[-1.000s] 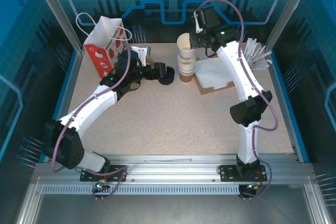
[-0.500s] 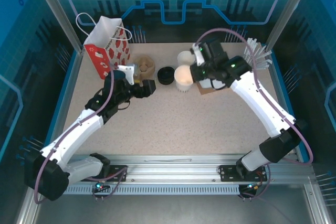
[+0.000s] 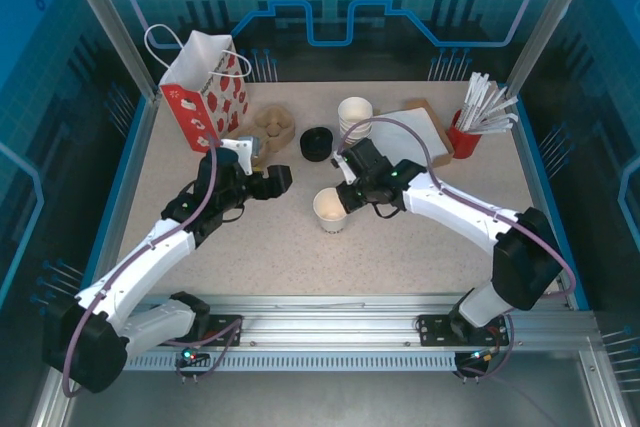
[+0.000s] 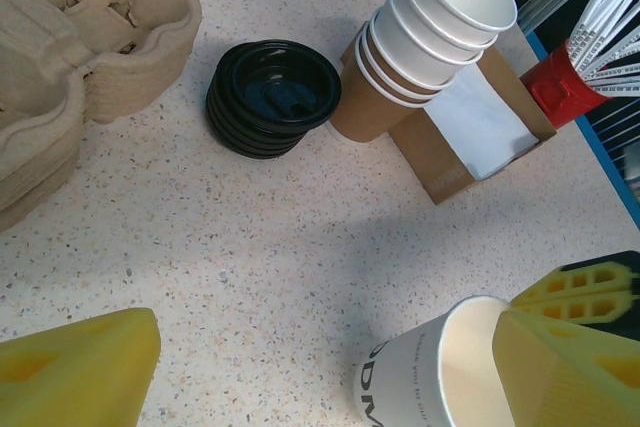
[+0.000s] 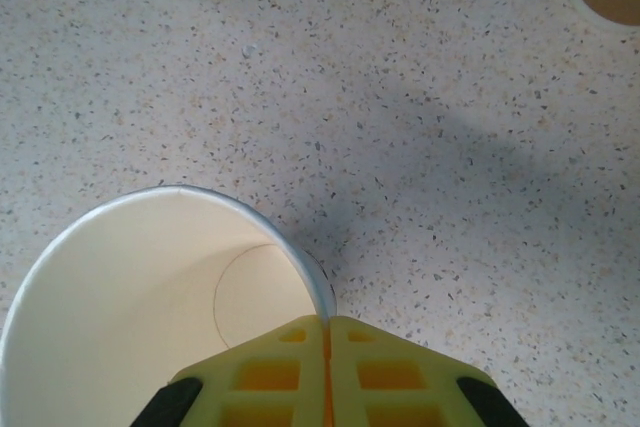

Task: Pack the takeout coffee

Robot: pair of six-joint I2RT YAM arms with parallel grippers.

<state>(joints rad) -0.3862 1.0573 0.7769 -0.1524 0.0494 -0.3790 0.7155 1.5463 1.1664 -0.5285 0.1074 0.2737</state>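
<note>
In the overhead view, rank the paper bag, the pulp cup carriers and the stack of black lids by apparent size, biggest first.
1. Paper bag, clearly largest.
2. Pulp cup carriers.
3. Stack of black lids, somewhat smaller than the carriers.
All three sit along the table's far side, so camera nearness hardly skews it.

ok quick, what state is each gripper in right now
left gripper: jaws open, holding nothing
right gripper: jaws shut on the rim of the lidless white paper cup
</note>
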